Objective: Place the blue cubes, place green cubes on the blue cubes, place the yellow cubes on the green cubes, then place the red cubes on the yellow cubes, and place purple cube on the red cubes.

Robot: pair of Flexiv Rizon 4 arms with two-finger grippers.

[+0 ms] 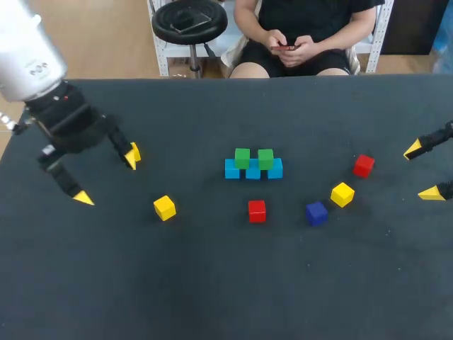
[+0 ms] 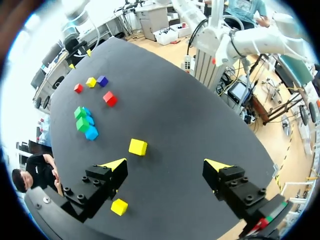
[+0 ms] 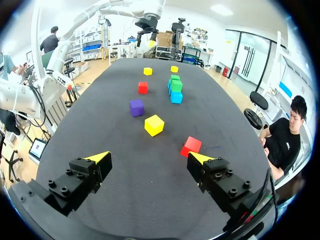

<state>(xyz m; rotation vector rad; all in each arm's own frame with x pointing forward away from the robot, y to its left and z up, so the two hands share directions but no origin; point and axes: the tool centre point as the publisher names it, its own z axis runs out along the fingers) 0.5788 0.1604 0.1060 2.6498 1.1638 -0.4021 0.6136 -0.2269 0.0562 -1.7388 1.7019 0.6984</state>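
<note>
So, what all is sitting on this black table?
Small light-blue cubes: three, light blue, in a row mid-table.
Green cubes: two, green, atop the blue row.
Yellow cubes: three, yellow; one left of the stack, one farther left, one right.
Red cubes: two, red; one before the stack, one right.
Purple cube: one, purple, beside the right yellow cube.
Left gripper: one, yellow-tipped, open, left side.
Right gripper: one, yellow-tipped, open, right edge.

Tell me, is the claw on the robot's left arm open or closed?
Open. The left gripper has its two yellow tips far apart, with only bare table between them, gripping nothing.
</note>
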